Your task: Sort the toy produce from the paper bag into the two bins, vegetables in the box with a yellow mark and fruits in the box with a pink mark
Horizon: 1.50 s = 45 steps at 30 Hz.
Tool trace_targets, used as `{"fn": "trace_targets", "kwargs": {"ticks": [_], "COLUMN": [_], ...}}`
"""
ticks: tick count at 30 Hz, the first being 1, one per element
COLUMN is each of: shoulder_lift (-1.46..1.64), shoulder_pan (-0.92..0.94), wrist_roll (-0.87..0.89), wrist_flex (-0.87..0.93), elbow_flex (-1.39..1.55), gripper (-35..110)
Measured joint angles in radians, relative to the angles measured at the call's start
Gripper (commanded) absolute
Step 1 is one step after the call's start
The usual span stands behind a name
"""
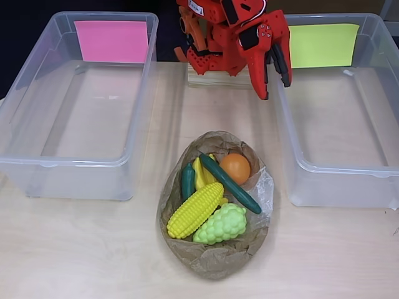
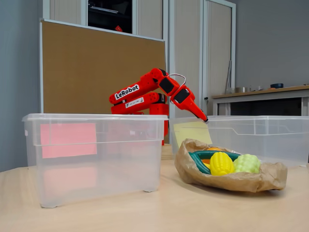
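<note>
the red gripper (image 1: 269, 80) is seen up high, folded close to the arm's base, with its tips pointing down. nothing is held in it. its fingers look partly spread, so it is judged to be partly open and empty.

straight below the gripper in the overhead view, toward the front of the table (image 1: 75, 249), the paper bag (image 1: 215, 258) is found, lying open. all the toy food is seen inside it: a yellow corn (image 1: 195, 210), a bunch of green grapes (image 1: 220, 225), a long dark green cucumber (image 1: 229, 184), an orange (image 1: 235, 167), a small yellow piece (image 1: 201, 175) that cannot be named for sure, and a second dark green piece (image 1: 187, 180) beside it.

just to the right of the gripper in the overhead view, the box with the yellow mark (image 1: 324, 45) is placed. well to the left, the box with the pink mark (image 1: 112, 41) is placed. both boxes are seen with nothing in them.

so the sorting is judged to be at its very start, and no toy has been picked yet.

for the next move, the fingers would need to be opened wider and the gripper brought forward and down over the bag. one toy on top, like the cucumber or the corn, could be taken first. care would be needed so that the bag is not grabbed too.
</note>
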Motion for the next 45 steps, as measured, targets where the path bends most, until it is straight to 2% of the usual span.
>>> {"fn": "trace_targets", "kwargs": {"ticks": [39,42,45], "shoulder_lift": [0.000,0.028,0.055], "shoulder_pan": [0.000,-0.051,-0.138], "wrist_roll": [0.000,0.084,0.137], "wrist_flex": [0.000,0.002,-0.086], "elbow_flex": [0.000,0.002,0.032], "gripper": [29,29,29]}}
